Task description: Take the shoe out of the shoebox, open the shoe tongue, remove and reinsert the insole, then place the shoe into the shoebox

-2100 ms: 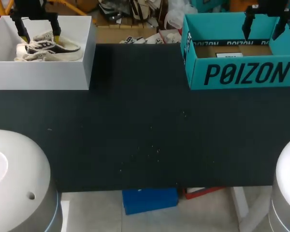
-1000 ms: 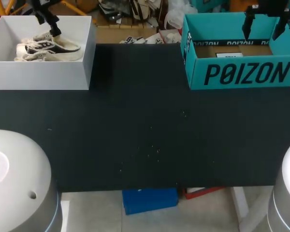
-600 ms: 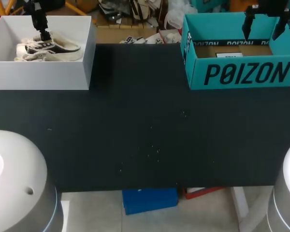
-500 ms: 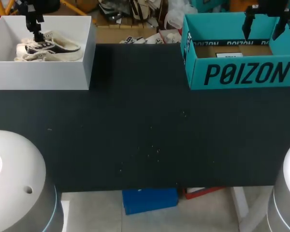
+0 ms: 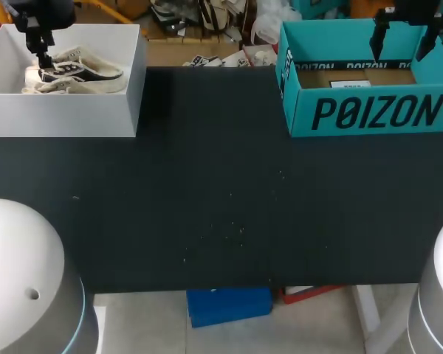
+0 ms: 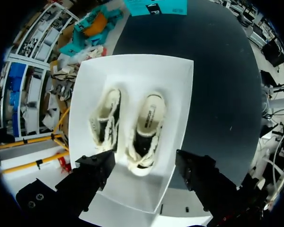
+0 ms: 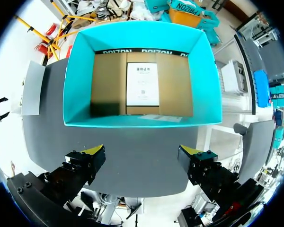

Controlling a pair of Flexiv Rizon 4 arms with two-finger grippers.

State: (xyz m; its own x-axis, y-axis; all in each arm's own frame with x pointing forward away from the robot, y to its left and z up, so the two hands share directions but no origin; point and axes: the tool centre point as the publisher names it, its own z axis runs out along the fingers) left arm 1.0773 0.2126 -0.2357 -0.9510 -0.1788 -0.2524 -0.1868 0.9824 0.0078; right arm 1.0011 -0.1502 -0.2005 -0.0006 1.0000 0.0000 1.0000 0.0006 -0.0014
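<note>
- Overhead, the left gripper (image 5: pixel 40 59) hangs over the shoes (image 5: pixel 74 74) lying in the white shoebox (image 5: pixel 66 114) at the desk's (image 5: pixel 221 192) far left corner. The right gripper (image 5: pixel 403 46) hangs over the teal box (image 5: pixel 369 110).
- From the left wrist, its fingers (image 6: pixel 94 168) are spread wide and grip nothing, poised above the toe of one of the shoes.
- From the right wrist, fingers (image 7: pixel 92 153) stand apart and empty before the teal box, which holds a paper card (image 7: pixel 142 85).
</note>
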